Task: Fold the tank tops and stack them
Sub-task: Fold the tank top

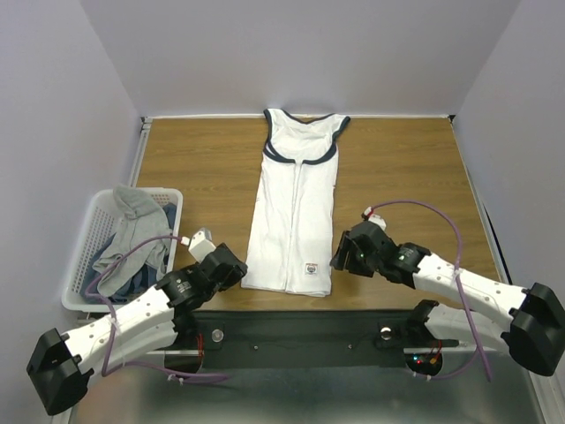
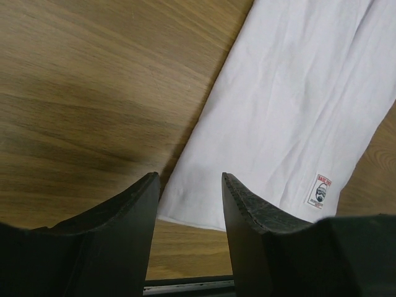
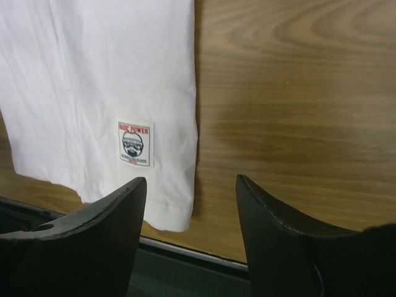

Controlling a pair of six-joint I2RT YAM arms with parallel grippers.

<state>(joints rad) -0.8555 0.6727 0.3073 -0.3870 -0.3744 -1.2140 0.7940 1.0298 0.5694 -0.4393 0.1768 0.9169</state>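
Pale lavender-grey walls (image 1: 300,53) are enclosing a wood-grain table (image 1: 406,168) on three sides, soft even light is falling across its top, and a black rail (image 1: 300,329) is running along its near edge.

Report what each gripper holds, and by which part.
Nothing is held: left gripper and right gripper stand open by the hem of the white navy-edged cloth tank top.

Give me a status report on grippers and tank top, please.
Left gripper, right gripper open, empty, at hem corners. White navy-trimmed cloth tank top flat on wooden table. Grey cloth tops in white plastic lattice basket, out of the way.
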